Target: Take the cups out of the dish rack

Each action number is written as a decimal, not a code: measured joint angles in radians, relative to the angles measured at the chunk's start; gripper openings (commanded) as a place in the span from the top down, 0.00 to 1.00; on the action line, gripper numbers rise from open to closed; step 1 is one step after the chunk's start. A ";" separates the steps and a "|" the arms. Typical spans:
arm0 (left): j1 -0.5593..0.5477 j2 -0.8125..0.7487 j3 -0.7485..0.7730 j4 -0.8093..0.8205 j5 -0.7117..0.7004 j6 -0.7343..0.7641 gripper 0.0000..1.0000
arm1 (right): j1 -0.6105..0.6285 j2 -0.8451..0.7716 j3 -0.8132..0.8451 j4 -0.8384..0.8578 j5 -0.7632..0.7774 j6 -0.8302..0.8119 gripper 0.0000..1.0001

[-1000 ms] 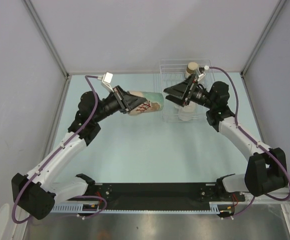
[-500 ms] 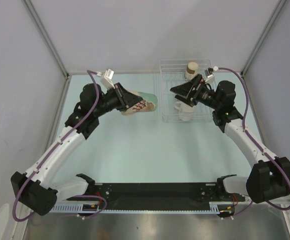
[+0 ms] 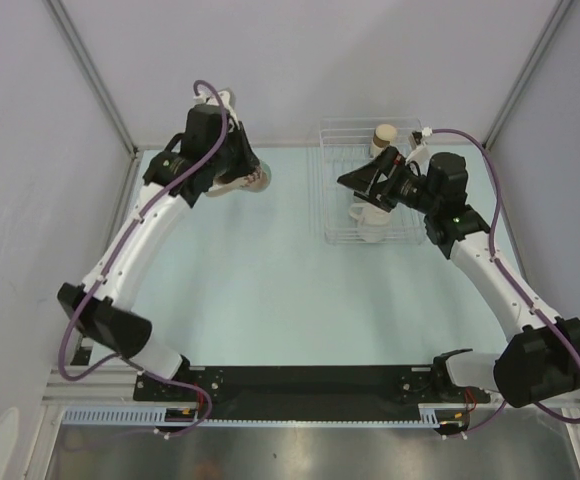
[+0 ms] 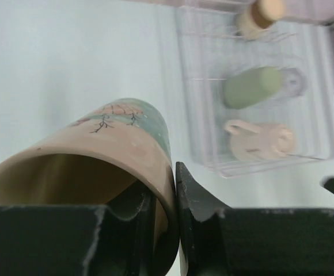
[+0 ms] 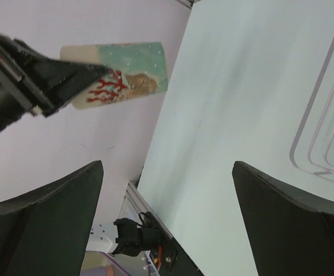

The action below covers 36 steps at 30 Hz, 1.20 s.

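Observation:
My left gripper is shut on the rim of the cream cup with dark print, one finger inside and one outside, above the table's far left. The left wrist view shows the cup in my left gripper. The white wire dish rack stands at the back right. It holds a tan brown-topped cup, a white handled mug and a pale green cup lying on its side. My right gripper hovers over the rack, open and empty. It also shows in the right wrist view.
Grey walls and metal posts close in the back and sides of the pale green table. A black rail with the arm bases runs along the near edge. The rack's wire edge shows in the right wrist view.
My left arm has swung the printed cup toward the back left, away from the rack. My right gripper has stayed over the rack, open.

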 measured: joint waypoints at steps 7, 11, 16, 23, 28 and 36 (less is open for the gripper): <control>0.018 0.292 0.346 -0.195 -0.210 0.120 0.99 | 0.043 0.002 0.074 -0.113 0.058 -0.072 0.00; 0.052 0.401 0.417 -0.246 -0.237 0.143 1.00 | 0.048 0.003 0.089 -0.158 0.082 -0.093 0.00; 0.093 0.540 0.481 -0.257 -0.246 0.172 1.00 | 0.050 0.003 0.100 -0.215 0.109 -0.119 0.00; 0.120 0.691 0.537 -0.247 -0.213 0.179 1.00 | 0.052 0.013 0.101 -0.256 0.132 -0.148 0.00; 0.126 0.767 0.568 -0.202 -0.193 0.178 0.99 | 0.052 0.043 0.106 -0.267 0.137 -0.158 0.00; 0.126 0.849 0.595 -0.139 -0.177 0.178 1.00 | 0.051 0.082 0.107 -0.272 0.142 -0.173 0.00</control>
